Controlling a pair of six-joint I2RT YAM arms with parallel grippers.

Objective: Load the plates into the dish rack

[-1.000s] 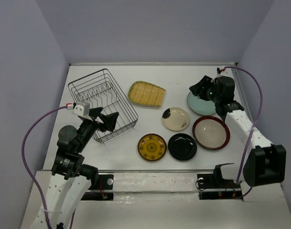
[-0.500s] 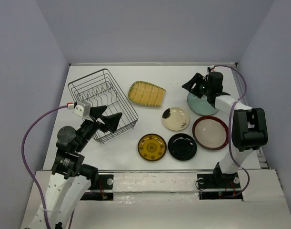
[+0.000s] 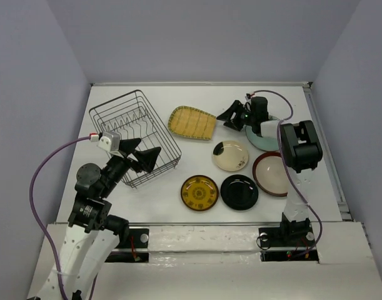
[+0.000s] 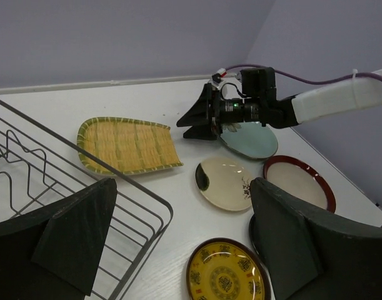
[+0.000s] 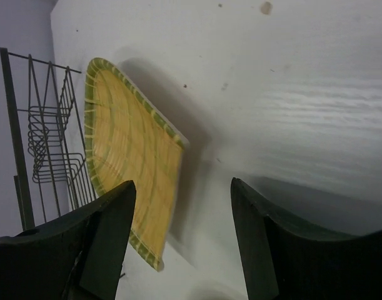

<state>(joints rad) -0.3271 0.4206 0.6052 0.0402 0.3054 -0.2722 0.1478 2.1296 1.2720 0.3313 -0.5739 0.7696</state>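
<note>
The wire dish rack [image 3: 160, 124] stands at the left with nothing in it. Six plates lie on the table: yellow ribbed [image 3: 192, 122], pale teal [image 3: 264, 136] partly under my right arm, cream with dark patches [image 3: 231, 155], red-rimmed [image 3: 275, 174], glossy black [image 3: 239, 191], yellow patterned [image 3: 199, 192]. My right gripper [image 3: 227, 119] is open and holds nothing, low beside the ribbed plate's [image 5: 131, 169] right edge. My left gripper [image 3: 144, 157] is open and hovers over the rack's [image 4: 125, 182] near right corner.
The right arm stretches across the back right of the table, over the teal plate [image 4: 253, 140]. The plates fill the middle and right. Purple walls close in the back and sides. The rack [image 5: 15, 140] shows beyond the ribbed plate.
My right gripper has swung left from above the teal plate to the ribbed plate's right edge, and its jaws have widened a little. The left arm has hardly moved.
</note>
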